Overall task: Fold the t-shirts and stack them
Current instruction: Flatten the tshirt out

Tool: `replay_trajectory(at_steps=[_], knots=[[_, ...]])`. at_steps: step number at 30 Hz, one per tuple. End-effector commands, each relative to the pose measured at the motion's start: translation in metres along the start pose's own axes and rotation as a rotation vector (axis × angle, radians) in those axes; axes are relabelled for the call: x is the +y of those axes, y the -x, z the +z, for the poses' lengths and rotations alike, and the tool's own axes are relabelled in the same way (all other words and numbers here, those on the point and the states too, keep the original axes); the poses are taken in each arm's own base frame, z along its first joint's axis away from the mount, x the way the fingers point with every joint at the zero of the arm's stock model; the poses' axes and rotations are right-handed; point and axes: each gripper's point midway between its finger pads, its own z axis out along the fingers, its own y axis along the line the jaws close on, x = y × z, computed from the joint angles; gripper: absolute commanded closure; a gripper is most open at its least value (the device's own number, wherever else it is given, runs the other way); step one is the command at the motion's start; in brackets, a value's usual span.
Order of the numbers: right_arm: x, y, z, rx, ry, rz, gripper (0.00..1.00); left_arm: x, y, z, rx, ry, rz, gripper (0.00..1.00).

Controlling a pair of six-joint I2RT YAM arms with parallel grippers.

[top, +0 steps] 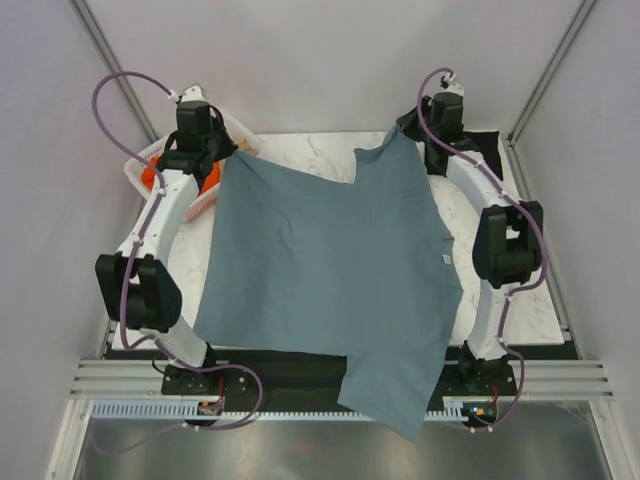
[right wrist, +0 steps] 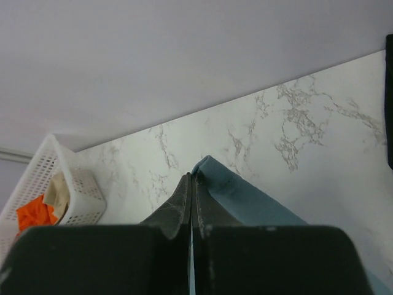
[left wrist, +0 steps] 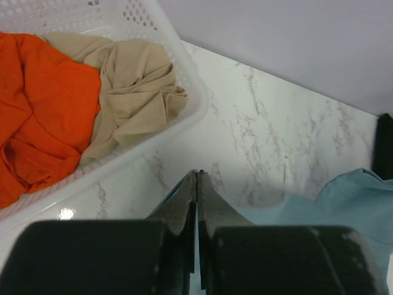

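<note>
Top external view: a slate blue-grey t-shirt [top: 330, 270] lies spread wide across the middle of the frame, over the marble tabletop [top: 310, 150]. Its small white neck label [top: 443, 259] sits toward the right. One end of the cloth reaches down past the tabletop's near edge at the lower centre-right. The shirt's two upper corners lead up to the arms. The left fingers [top: 236, 152] meet one corner at the upper left and the right fingers [top: 402, 135] meet the other at the upper centre-right.

In the left wrist view, the left fingers [left wrist: 196, 178] are pressed fully together. A thin edge of blue cloth shows at their sides, and more of the shirt [left wrist: 362, 196] fills the lower right. In the right wrist view, the right fingers [right wrist: 191, 179] are likewise closed tight, with a fold of the shirt [right wrist: 245, 196] pinched at their tips.

A white lattice basket [left wrist: 184, 80] fills the upper left of the left wrist view. It holds a crumpled orange t-shirt [left wrist: 43, 110] and, touching it on the right, a beige t-shirt [left wrist: 135, 86]. A black cloth [top: 487, 145] lies at the upper right of the tabletop, partly behind the right arm.
</note>
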Motion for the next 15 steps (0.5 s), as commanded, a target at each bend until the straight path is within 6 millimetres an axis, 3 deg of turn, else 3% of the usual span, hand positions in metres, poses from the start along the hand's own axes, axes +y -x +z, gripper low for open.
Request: replay_trajectory(at_steps=[1, 2, 3, 4, 6, 7, 11, 15], knots=[[0.036, 0.033, 0.033, -0.145, 0.183, -0.060, 1.00, 0.010, 0.022, 0.051, -0.105, 0.064, 0.060, 0.98], [0.036, 0.031, 0.043, -0.138, 0.192, -0.061, 1.00, 0.009, 0.029, 0.059, -0.116, 0.065, 0.068, 0.98], [0.011, 0.004, 0.065, -0.086, 0.151, -0.055, 1.00, 0.014, 0.024, 0.073, -0.098, 0.070, 0.067, 0.98], [0.003, -0.004, 0.074, -0.074, 0.139, -0.047, 1.00, 0.019, 0.010, 0.093, -0.056, 0.068, 0.066, 0.98], [-0.017, -0.025, 0.090, -0.048, 0.115, -0.029, 1.00, 0.016, 0.012, 0.106, -0.027, -0.010, 0.029, 0.98], [-0.023, -0.032, 0.093, -0.039, 0.109, -0.026, 1.00, 0.020, 0.003, 0.117, 0.001, -0.014, 0.012, 0.98], [-0.045, -0.051, 0.098, -0.021, 0.059, -0.026, 1.00, 0.031, -0.003, 0.132, 0.018, -0.001, 0.018, 0.98], [-0.052, -0.042, 0.087, -0.036, 0.014, -0.034, 1.00, 0.041, -0.009, 0.137, 0.043, -0.008, 0.020, 0.98]])
